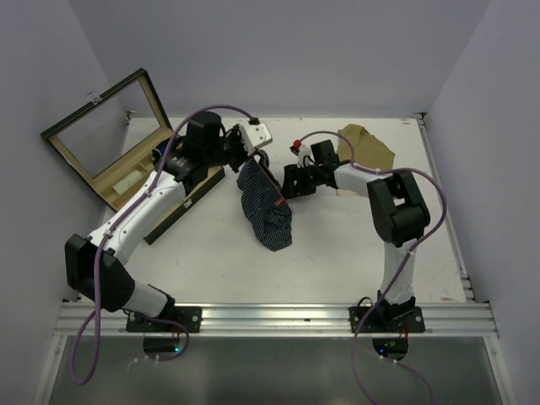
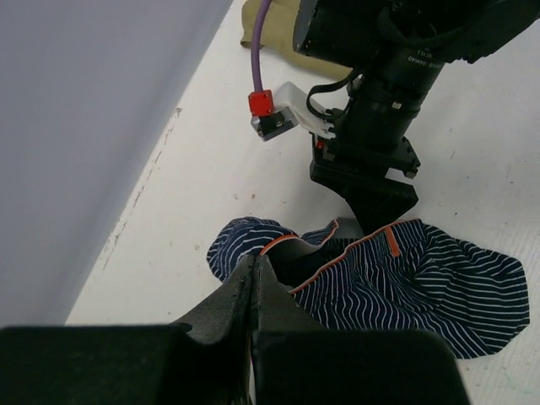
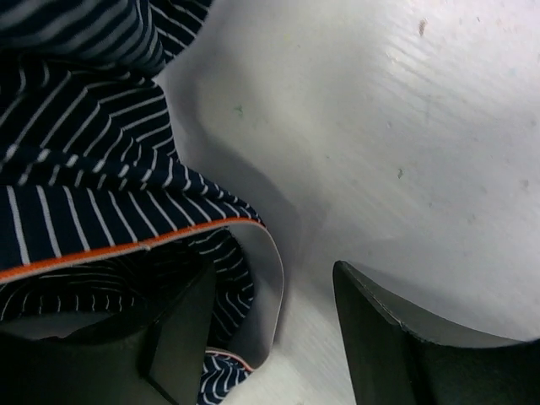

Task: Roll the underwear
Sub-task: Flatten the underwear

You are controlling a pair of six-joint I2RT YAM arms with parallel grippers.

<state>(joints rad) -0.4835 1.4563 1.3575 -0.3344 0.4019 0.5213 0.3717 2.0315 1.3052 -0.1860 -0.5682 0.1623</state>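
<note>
The left hand [image 2: 254, 274] is seen with its two fingers pressed together, and an edge of the underwear [image 1: 268, 211] is pinched between their tips, just beside the orange-trimmed waistband [image 2: 291, 245]. The right hand [image 3: 270, 274] is held with its jaws well apart and nothing is gripped in it; a loop of the waistband is seen lying in the gap, close to one finger [image 3: 181, 329], while the other finger [image 3: 396, 346] is set over bare table. The underwear is navy with thin white stripes, and it is found near the middle of the table [image 1: 337, 245], between the two hands. In the overhead view its far end is gathered up at the left hand, and the rest is spread toward the near edge in a loose, crumpled shape. From the left wrist the garment is seen opened out on the white surface, with the right arm's dark wrist standing just behind it; a red connector [image 2: 261, 103] and a purple cable [image 2: 261, 42] are carried on that wrist. A tan cloth [image 1: 367, 143] is laid at the far right of the table, well apart from the underwear. A wooden box [image 1: 101, 135] with a raised lid is placed at the far left corner, behind the left arm
</note>
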